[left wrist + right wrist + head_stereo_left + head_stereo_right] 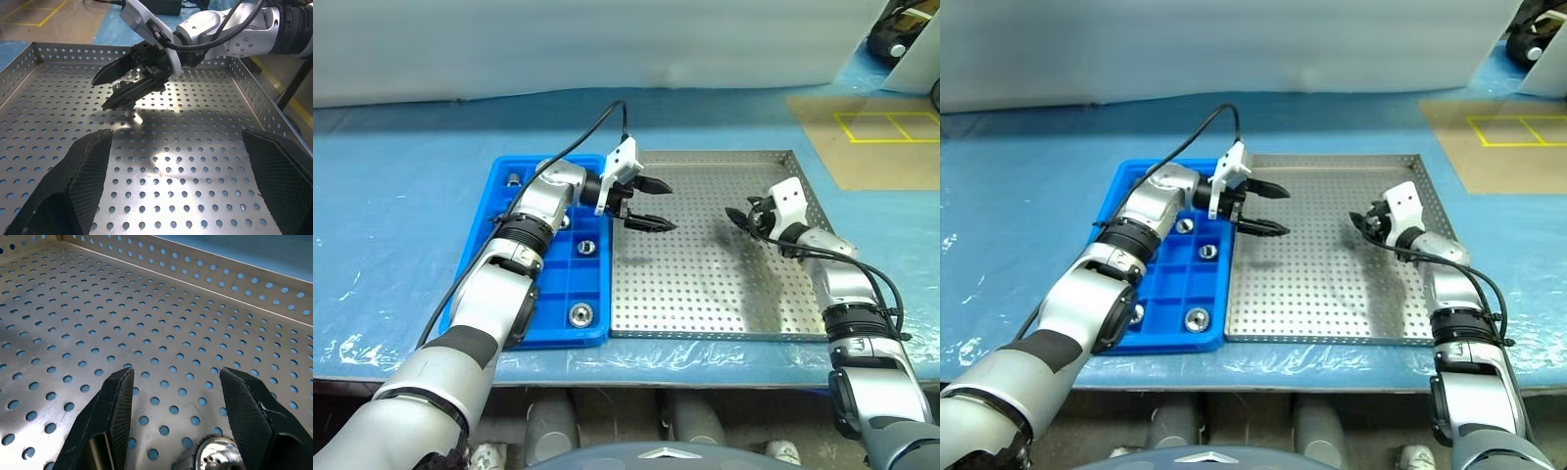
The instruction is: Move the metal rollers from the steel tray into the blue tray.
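The steel tray [724, 335] lies in the middle of the table, with the blue tray [566, 338] against its left side. Several metal rollers sit in blue compartments, among them one near the front [579, 314] and one further back [587, 247]. My left gripper [671, 207] hovers open over the steel tray's left part, pointing right, with nothing between its fingers. At the tray's right side, my right gripper [736, 219] is low over the floor with its fingers apart. One roller [217, 458] lies on the perforated floor between the bases of those fingers.
A blue cloth [391, 215] covers the table around both trays. At the far right lies a brown board [876, 137] with yellow lines. A black cable [578, 142] runs along my left arm.
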Controlling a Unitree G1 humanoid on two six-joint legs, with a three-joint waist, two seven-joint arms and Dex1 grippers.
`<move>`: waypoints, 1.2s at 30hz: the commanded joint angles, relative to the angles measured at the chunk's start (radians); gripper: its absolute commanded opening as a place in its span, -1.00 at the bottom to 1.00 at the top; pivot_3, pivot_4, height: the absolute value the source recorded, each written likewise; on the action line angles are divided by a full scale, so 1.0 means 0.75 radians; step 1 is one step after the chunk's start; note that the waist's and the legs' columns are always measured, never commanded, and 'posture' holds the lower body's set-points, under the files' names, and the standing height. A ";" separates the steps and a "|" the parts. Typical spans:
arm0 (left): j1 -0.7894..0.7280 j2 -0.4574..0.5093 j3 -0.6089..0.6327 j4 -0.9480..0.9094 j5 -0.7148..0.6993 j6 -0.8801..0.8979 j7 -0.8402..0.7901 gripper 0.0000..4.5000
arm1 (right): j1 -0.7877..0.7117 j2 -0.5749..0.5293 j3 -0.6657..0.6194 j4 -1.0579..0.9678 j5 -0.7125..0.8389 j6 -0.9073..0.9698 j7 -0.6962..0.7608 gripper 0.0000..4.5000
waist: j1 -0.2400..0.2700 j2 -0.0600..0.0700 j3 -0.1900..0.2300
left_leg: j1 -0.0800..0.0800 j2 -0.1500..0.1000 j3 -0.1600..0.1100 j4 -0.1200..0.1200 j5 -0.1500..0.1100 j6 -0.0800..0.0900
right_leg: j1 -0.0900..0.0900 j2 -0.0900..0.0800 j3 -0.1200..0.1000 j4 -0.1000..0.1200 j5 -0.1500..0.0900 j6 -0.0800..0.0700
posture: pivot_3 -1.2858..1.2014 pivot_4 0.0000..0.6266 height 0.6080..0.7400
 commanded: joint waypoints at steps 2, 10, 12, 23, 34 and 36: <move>-0.012 0.008 0.021 -0.032 -0.003 -0.016 -0.010 0.99 | 0.034 -0.036 -0.041 -0.029 0.015 -0.023 0.005 0.27 | 0.001 0.000 0.000 | 0.000 0.000 0.000 0.000 0.000 0.000 | 0.000 0.000 0.000 0.000 0.000 0.000 | -0.20 -0.52 1.00; 0.015 0.024 0.027 -0.063 -0.008 0.001 -0.008 0.99 | 0.062 -0.002 -0.039 0.072 0.024 -0.001 0.020 0.27 | -0.001 0.000 0.000 | 0.001 0.000 0.001 0.000 -0.001 0.000 | 0.001 0.000 0.000 -0.001 0.000 0.000 | -0.19 -0.52 1.00; 0.015 0.029 0.032 -0.069 -0.009 0.005 0.002 0.99 | 0.061 0.002 -0.031 0.094 0.017 -0.004 0.025 0.27 | -0.003 0.000 0.000 | 0.001 0.000 0.001 -0.001 -0.001 0.000 | 0.000 0.000 0.000 -0.001 0.000 0.000 | -0.19 -0.52 1.00; 0.031 0.051 0.043 -0.119 -0.018 0.032 0.014 0.99 | 0.061 0.012 -0.021 0.075 0.023 -0.021 0.046 -0.26 | -0.004 0.000 0.000 | 0.001 0.001 0.002 -0.002 -0.004 -0.003 | 0.001 0.000 -0.001 -0.004 0.000 0.000 | -0.18 -0.52 1.00; -0.033 0.144 0.142 -0.195 -0.086 0.102 0.018 0.99 | 0.040 0.014 0.045 -0.203 0.044 0.091 0.128 -0.27 | -0.009 0.001 0.001 | 0.001 0.002 0.003 -0.009 -0.004 -0.003 | -0.001 0.002 -0.001 -0.011 0.000 0.000 | -0.17 -0.52 1.00; -0.059 0.197 0.174 -0.193 -0.110 0.138 0.002 0.99 | 0.031 0.012 0.076 -0.317 0.078 0.163 0.194 -0.27 | -0.005 0.001 0.002 | 0.000 0.002 0.003 -0.012 -0.003 -0.004 | -0.003 0.002 -0.001 -0.011 0.000 0.000 | -0.16 -0.52 1.00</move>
